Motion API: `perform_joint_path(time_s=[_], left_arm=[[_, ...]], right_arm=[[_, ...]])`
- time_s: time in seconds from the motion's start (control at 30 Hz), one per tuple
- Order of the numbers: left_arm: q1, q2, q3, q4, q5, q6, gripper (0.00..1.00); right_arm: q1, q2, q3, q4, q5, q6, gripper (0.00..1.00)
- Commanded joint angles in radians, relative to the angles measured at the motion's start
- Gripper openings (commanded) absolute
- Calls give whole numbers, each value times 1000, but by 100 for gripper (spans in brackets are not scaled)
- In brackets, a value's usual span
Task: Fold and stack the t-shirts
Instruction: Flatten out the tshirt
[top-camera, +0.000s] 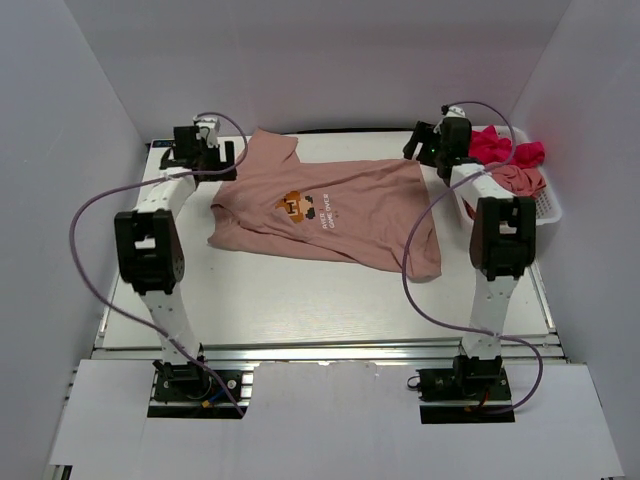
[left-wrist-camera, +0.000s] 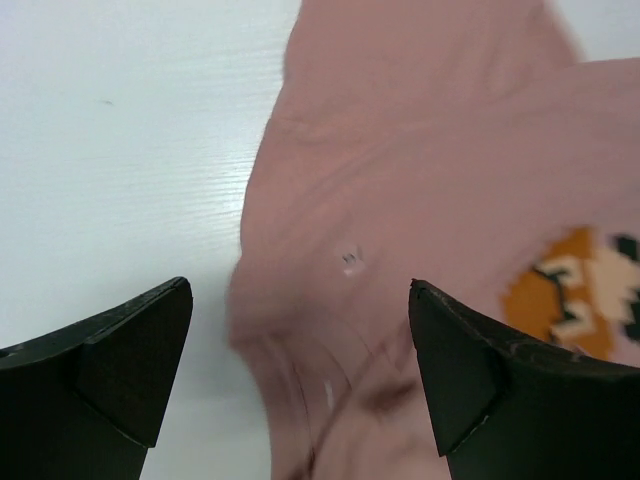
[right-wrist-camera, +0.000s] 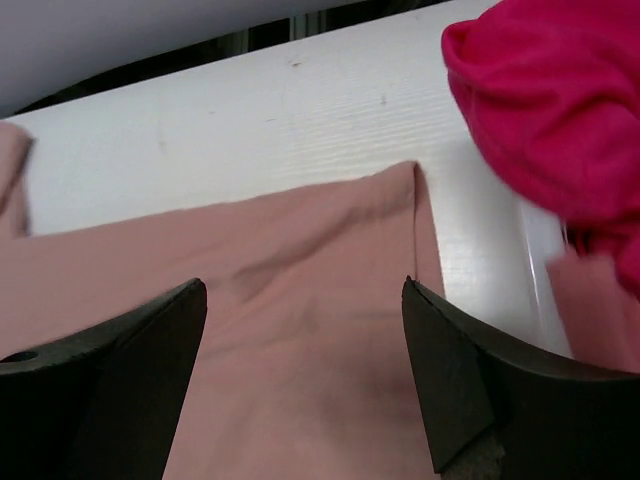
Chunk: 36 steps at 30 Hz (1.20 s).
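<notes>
A salmon-pink t-shirt with a pixel-art chest print lies spread across the white table, its near right corner rumpled. My left gripper hovers open over the shirt's far left part. In the left wrist view the fabric and print lie below the left gripper. My right gripper stands open above the shirt's far right corner, and nothing sits between the right gripper's fingers. A magenta-red t-shirt and another pink one lie in the basket.
The white mesh basket stands at the table's right edge, close beside my right arm. White walls enclose the table on the left, the back and the right. Purple cables loop off both arms.
</notes>
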Motion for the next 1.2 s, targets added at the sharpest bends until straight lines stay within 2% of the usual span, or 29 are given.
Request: perform_joint_path(time_s=[0.0,0.07,0.23,0.37,0.47,0.57,0.67,0.7,0.8,1.0,1.17], left_arm=[[-2,-297,-26,-98,64,21,98],[-2,-388,-52,-149,79,39,98],[-2,-487,-154,-274,124,82,98],[-2,-498,-306,-219,164,105,96],[-2,-466,-408,-128,161,127,96],[-2,-423,-469,-51,176,147,96],[-2,-414,-517,22,199,135,96],[-2,-418,-541,59,208,133,96],[-2,-435,-573,105,218,130,96],[-2,-467,-612,166,230,136,96],[0,-417,-616,211,248,147,95]], right_arm=[[31,-261,-101,101,-26,33,83],[56,-331,-205,102,-20,45,82],[154,-538,-345,73,44,22,82],[183,-642,-399,35,50,32,81],[217,-716,-460,23,122,19,80],[261,-776,-558,18,234,19,78],[274,-837,-697,54,280,50,78],[275,-845,-761,68,285,52,77],[287,-833,-813,82,291,68,76],[390,-755,-810,93,289,81,76],[455,-729,-822,113,343,82,75]])
